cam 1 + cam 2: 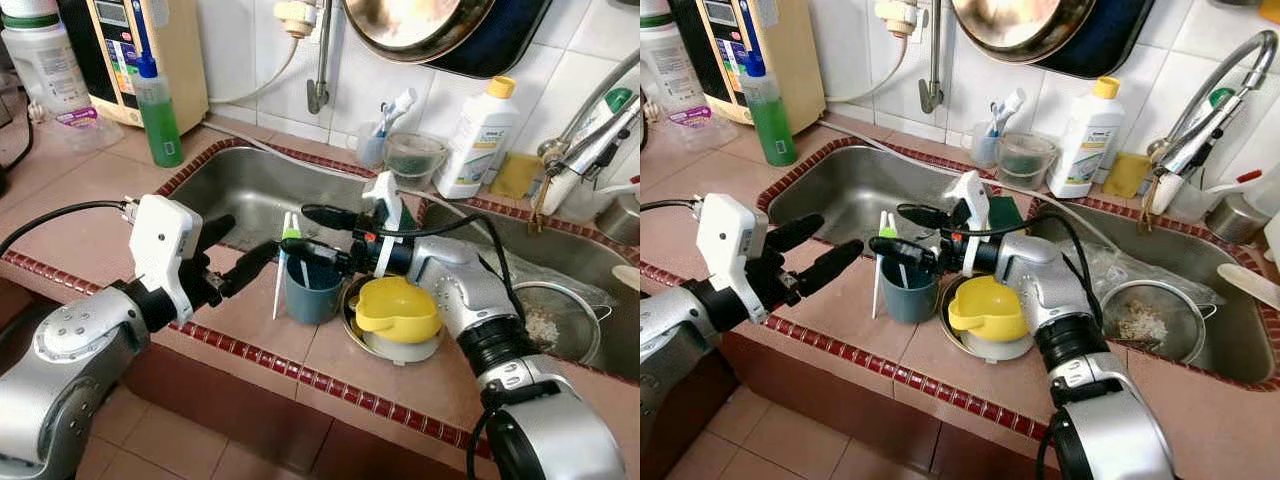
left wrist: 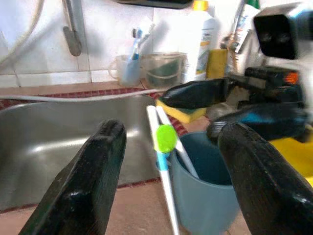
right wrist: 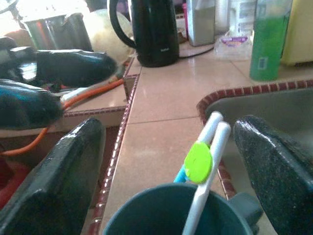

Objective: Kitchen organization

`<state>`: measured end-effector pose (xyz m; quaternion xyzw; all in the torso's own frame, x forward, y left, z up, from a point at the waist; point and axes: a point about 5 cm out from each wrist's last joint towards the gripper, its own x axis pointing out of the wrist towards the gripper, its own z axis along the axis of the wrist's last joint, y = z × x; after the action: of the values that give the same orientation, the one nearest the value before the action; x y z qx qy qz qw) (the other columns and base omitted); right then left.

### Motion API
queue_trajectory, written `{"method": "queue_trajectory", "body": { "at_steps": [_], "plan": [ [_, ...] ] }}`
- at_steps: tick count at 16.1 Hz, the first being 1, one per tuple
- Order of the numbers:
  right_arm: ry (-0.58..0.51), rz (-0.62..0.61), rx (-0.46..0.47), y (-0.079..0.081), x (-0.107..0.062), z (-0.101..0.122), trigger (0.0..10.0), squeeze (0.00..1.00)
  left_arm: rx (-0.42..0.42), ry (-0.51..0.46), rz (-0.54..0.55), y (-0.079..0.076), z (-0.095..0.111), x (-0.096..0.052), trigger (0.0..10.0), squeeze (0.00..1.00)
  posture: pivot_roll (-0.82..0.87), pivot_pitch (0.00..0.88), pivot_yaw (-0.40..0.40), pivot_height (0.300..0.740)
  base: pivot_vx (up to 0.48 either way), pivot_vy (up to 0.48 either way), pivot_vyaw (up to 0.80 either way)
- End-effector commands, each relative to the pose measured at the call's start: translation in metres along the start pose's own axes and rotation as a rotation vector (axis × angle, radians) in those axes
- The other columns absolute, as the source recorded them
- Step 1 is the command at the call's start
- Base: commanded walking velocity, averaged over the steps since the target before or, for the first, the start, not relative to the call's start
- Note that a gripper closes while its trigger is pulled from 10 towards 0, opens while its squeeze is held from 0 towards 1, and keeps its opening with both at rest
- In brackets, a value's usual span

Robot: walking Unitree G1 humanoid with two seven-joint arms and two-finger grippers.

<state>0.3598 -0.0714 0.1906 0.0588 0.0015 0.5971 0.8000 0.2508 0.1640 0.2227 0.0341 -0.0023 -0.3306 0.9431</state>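
A dark teal cup [image 1: 312,290] stands on the tiled counter edge in front of the sink. White chopsticks joined by a green clip [image 1: 284,262] straddle its rim, one inside and one outside. My right gripper [image 1: 303,230] hovers open just over the cup's rim, its fingers apart on either side of the chopsticks [image 3: 203,161]. My left gripper [image 1: 233,250] is open to the left of the cup [image 2: 203,193], fingertips close to it but apart from it. Next to the cup, a yellow lid [image 1: 398,308] rests on a stacked bowl.
The steel sink [image 1: 245,190] lies behind the cup. A second basin on the right holds a strainer [image 1: 550,320]. A green soap bottle [image 1: 158,110], a white bottle [image 1: 478,140], a toothbrush cup [image 1: 372,140] and a tap [image 1: 590,140] line the back wall.
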Motion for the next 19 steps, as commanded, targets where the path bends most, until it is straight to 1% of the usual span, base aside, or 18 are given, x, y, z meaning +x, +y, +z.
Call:
{"method": "queue_trajectory", "body": {
  "at_steps": [1,3,7,8,9,10,12,13,14,15,16,17,19],
  "plan": [
    [0.007,0.013,-0.029,-0.003,0.000,0.008,10.0,0.00,0.007,0.010,-0.047,-0.008,0.002,-0.003,10.0,0.00,-0.02,0.039,-0.097,0.740,0.000,0.000,0.00],
    [0.023,0.013,-0.027,-0.007,0.000,0.007,10.0,0.00,-0.001,0.018,-0.080,-0.014,0.003,-0.006,10.0,0.00,-0.01,0.038,-0.102,0.740,0.000,0.000,0.00],
    [0.031,0.036,-0.014,-0.009,0.003,0.009,10.0,0.00,-0.001,0.025,-0.081,-0.016,0.003,-0.007,10.0,0.00,0.00,0.049,-0.109,0.740,0.000,0.000,0.00],
    [0.030,0.055,-0.003,-0.008,0.005,0.009,9.7,0.00,-0.007,0.026,-0.079,-0.017,0.003,-0.008,10.0,0.00,0.00,0.050,-0.111,0.740,0.000,0.000,0.00],
    [0.032,0.062,0.005,-0.008,0.006,0.009,6.9,0.00,-0.007,0.026,-0.078,-0.017,0.003,-0.008,10.0,0.00,0.00,0.054,-0.114,0.740,0.000,0.000,0.00],
    [0.033,0.068,0.005,-0.008,0.007,0.010,4.9,0.00,-0.006,0.025,-0.078,-0.018,0.004,-0.009,10.0,0.00,0.01,0.054,-0.114,0.740,0.000,0.000,0.00],
    [0.030,0.088,0.026,-0.008,0.007,0.011,0.0,0.00,-0.006,0.025,-0.080,-0.019,0.005,-0.010,10.0,0.00,0.01,0.058,-0.116,0.740,0.000,0.000,0.00],
    [0.029,0.078,0.030,-0.010,0.006,0.012,1.0,0.00,-0.008,0.024,-0.082,-0.020,0.006,-0.010,10.0,0.00,0.01,0.059,-0.116,0.740,0.000,0.000,0.00],
    [0.029,0.078,0.032,-0.010,0.006,0.012,1.0,0.00,-0.008,0.024,-0.083,-0.020,0.006,-0.010,10.0,0.00,0.01,0.060,-0.117,0.740,0.000,0.000,0.00],
    [0.038,0.070,0.039,-0.011,0.005,0.011,2.2,0.00,-0.010,0.021,-0.086,-0.021,0.006,-0.010,10.0,0.00,0.01,0.061,-0.117,0.740,0.000,0.000,0.00],
    [0.062,0.067,0.029,-0.012,0.004,0.009,3.7,0.00,-0.011,0.016,-0.088,-0.021,0.007,-0.009,10.0,0.00,0.01,0.061,-0.118,0.740,0.000,0.000,0.00],
    [0.069,0.062,0.025,-0.012,0.003,0.009,10.0,0.00,-0.013,0.014,-0.090,-0.021,0.008,-0.009,10.0,0.00,0.01,0.061,-0.119,0.740,0.000,0.000,0.00],
    [0.072,0.056,0.040,-0.013,0.004,0.008,10.0,0.00,-0.013,0.013,-0.089,-0.022,0.008,-0.009,10.0,0.00,0.01,0.062,-0.119,0.740,0.000,0.000,0.00]
  ]
}}
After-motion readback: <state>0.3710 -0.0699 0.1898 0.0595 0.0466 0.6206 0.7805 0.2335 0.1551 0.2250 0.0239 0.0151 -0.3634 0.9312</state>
